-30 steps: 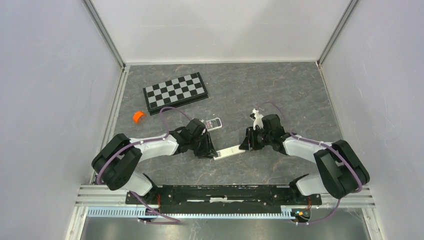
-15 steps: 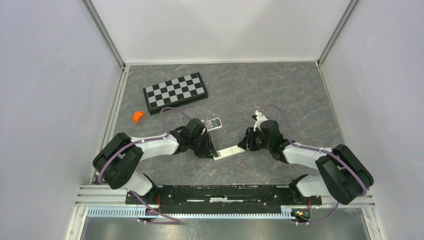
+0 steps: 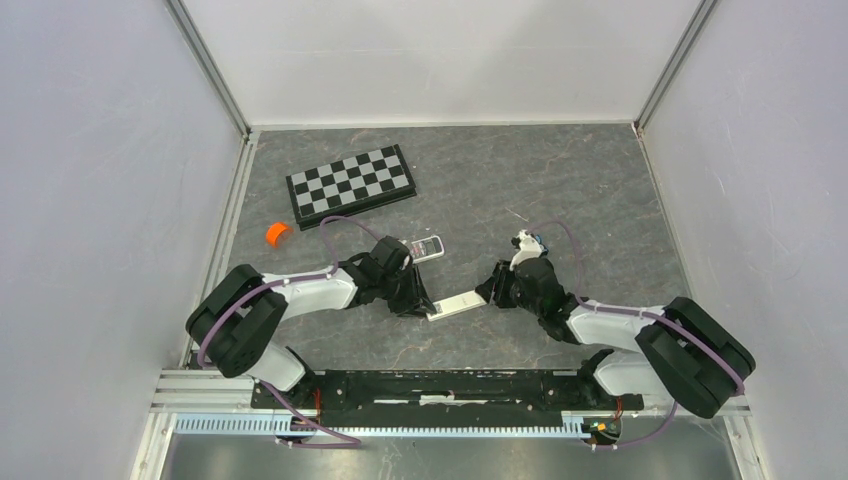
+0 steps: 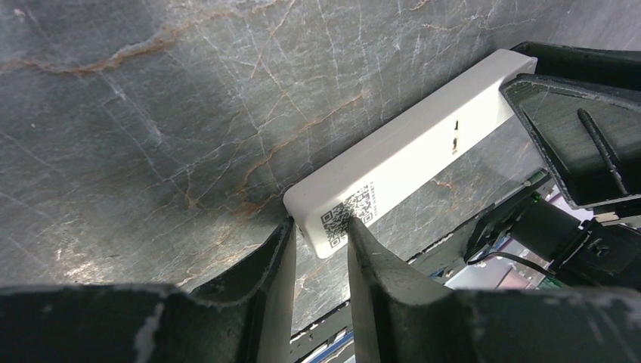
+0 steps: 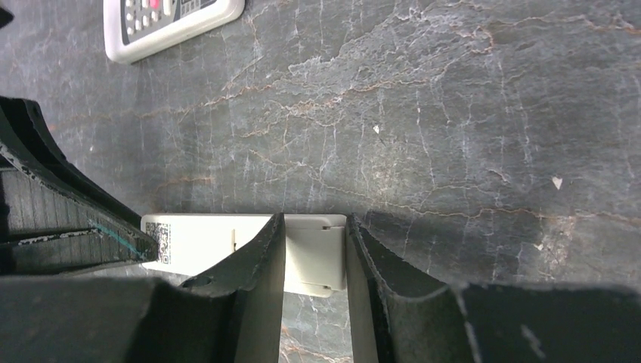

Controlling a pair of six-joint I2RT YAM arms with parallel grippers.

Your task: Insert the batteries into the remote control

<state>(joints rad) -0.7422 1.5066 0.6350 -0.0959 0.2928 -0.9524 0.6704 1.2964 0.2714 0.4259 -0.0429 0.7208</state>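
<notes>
The left gripper point(image 4: 319, 227) pinches the remote control point(image 4: 423, 144) narrowly at its end toward the left edge. The right gripper point(image 5: 315, 223) is narrow over the other end, and whether it grips is unclear. I think it is best to hold firm and slide the cover point(image 5: 316, 261) straight

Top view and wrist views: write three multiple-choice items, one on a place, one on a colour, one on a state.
1. Where does the checkerboard lie from the white remote?
A) farther back and to the left
B) nearer and to the right
C) beneath it

2. The small round thing near the left edge of the table is:
A) blue
B) orange
C) green

3. The right pincer is:
A) wide open over bare stone
B) shut on a grey remote
C) shut on the white remote's end

Key:
1 A, the board sits toward the far left corner.
2 B, it shows bright orange.
3 C, the right wrist view shows one finger across the white bar's top and the other at its end.
</notes>
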